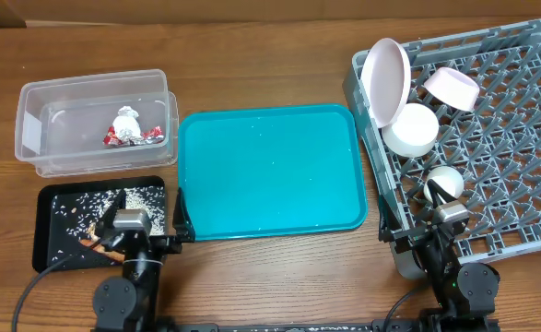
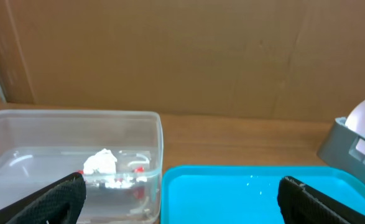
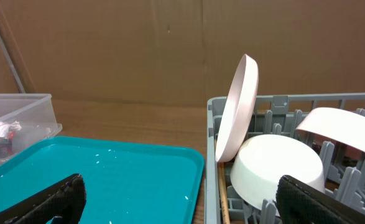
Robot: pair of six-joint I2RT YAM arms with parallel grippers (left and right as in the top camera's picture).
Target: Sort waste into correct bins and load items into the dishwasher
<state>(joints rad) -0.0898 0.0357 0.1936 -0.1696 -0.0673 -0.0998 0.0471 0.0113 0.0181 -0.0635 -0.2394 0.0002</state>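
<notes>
The clear tub (image 1: 32,129) at the back left holds the foil ball (image 1: 126,118) and the red-and-silver wrapper (image 1: 134,137); both also show in the left wrist view (image 2: 101,163). The black tray (image 1: 53,221) holds rice grains (image 1: 132,196) and scraps, partly hidden by my left arm. The carrot is not clearly visible. The grey dish rack (image 1: 519,138) holds the upright plate (image 1: 385,78), two bowls (image 1: 452,87) (image 1: 410,129) and a wooden chopstick (image 3: 222,196) along its left wall. My left gripper (image 2: 182,208) and right gripper (image 3: 185,205) are open and empty.
The teal serving tray (image 1: 270,171) lies between the bins and the rack, with a few rice specks on it. Another small white round thing (image 1: 445,181) sits in the rack just ahead of my right arm. A cardboard wall stands behind the table.
</notes>
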